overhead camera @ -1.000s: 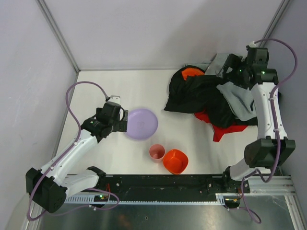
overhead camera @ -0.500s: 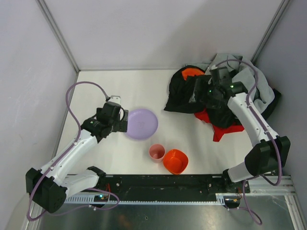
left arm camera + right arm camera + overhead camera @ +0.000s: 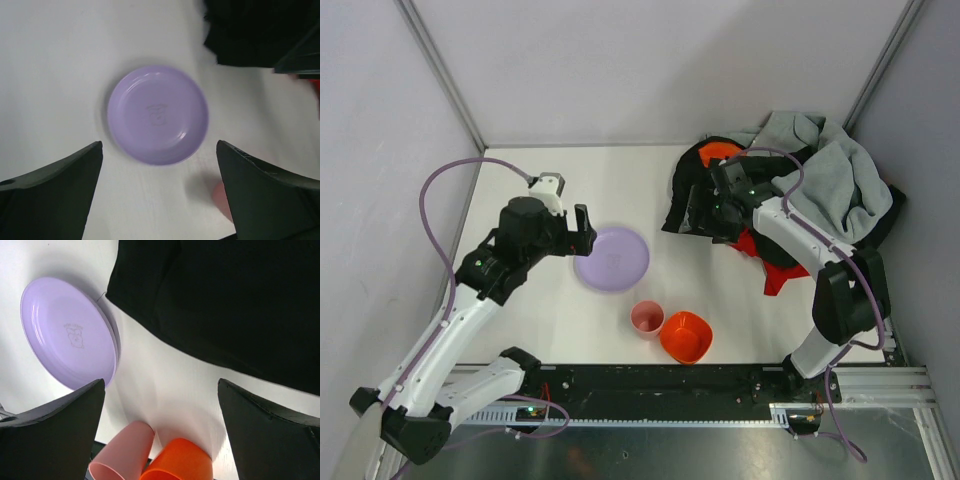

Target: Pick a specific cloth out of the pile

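Reach step: right gripper (image 3: 160,386), wide open and empty, hovers over the pile (image 3: 835,175) at its black edge, upper right; next move is down to the black cloth at the pile's left edge; left gripper (image 3: 160,145) open, moving up.

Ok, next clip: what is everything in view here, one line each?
pile: one, black and grey with an orange patch, far right corner
red cloth: one, red, showing at the pile's near edge
plate: one, purple, mid-table
cup: one, pink, nearer than the plate
bowl: one, orange, right beside the cup
table: one, white, under everything
left arm: one, white, jaws open above the plate
right arm: one, white, jaws open over the pile's left part
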Action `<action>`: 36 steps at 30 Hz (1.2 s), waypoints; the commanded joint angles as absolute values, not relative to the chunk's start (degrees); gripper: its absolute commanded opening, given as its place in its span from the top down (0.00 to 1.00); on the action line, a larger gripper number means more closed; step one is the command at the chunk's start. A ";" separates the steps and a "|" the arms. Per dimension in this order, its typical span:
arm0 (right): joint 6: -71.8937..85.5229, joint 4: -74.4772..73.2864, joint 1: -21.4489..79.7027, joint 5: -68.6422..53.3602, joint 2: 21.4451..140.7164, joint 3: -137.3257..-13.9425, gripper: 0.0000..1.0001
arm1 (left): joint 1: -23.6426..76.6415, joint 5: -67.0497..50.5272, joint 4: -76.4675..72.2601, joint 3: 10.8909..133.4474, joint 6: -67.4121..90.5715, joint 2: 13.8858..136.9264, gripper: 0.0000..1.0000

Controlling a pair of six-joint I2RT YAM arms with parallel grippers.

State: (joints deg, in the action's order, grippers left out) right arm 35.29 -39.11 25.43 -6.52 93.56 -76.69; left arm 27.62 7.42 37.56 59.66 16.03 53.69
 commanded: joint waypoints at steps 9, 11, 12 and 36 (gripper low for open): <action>43.09 -30.47 25.49 -6.31 101.98 -76.46 0.01 | 27.95 -5.50 30.71 65.14 16.13 48.34 0.00; 44.32 -28.80 24.83 -6.06 102.93 -76.46 0.02 | 27.95 -6.19 30.20 64.98 16.10 47.75 0.00; 44.84 -27.89 24.32 -6.06 103.32 -76.46 0.03 | 27.95 -6.48 30.00 64.79 16.13 47.52 0.00; 39.16 -26.80 14.36 -7.43 105.15 -90.24 1.00 | 27.95 -7.81 28.90 59.76 17.92 44.13 0.00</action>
State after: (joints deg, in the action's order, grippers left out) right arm 43.81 -23.97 16.38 -9.45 107.24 -79.53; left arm 27.64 -6.48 30.52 60.12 16.73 44.60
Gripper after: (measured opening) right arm 0.039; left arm 0.995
